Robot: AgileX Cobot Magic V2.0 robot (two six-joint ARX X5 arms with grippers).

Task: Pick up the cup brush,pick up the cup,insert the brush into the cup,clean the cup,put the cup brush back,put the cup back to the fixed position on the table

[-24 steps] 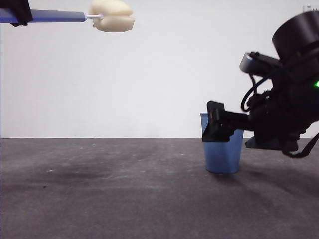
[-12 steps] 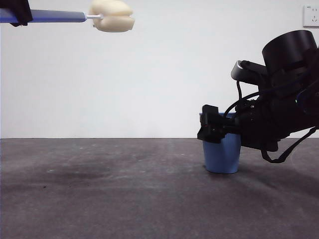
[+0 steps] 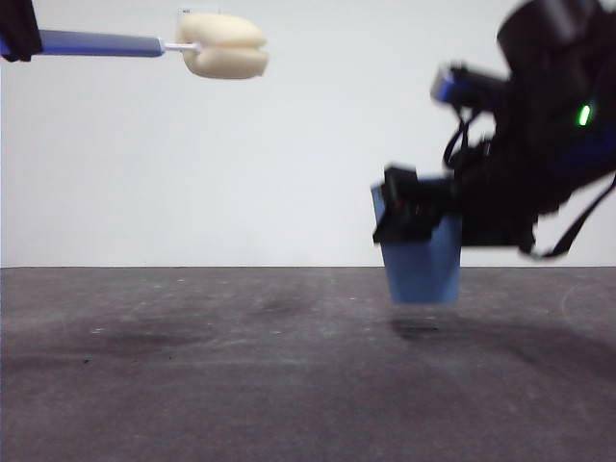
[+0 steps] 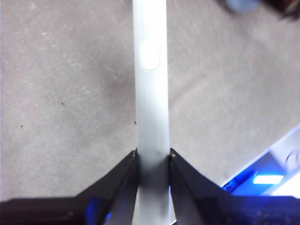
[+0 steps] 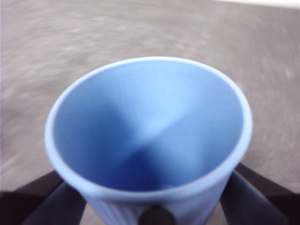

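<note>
The cup brush (image 3: 154, 48) hangs level high at the upper left of the front view, its cream sponge head (image 3: 224, 45) pointing right. My left gripper (image 4: 153, 157) is shut on its pale handle (image 4: 151, 93). The blue cup (image 3: 422, 265) floats a little above the table (image 3: 192, 366) at the right, upright and slightly tilted, its shadow beneath it. My right gripper (image 3: 409, 217) is shut on the cup's upper wall. In the right wrist view the cup's open mouth (image 5: 150, 136) fills the picture, with a black jaw on each side of it.
A plain white wall stands behind the table. The right arm's dark bulk (image 3: 549, 135) fills the upper right of the front view. A blue-lit fixture (image 4: 267, 178) shows at one corner of the left wrist view.
The right gripper has lifted the cup off the table and carried it slightly left. The brush has dipped a little and shifted slightly right.
</note>
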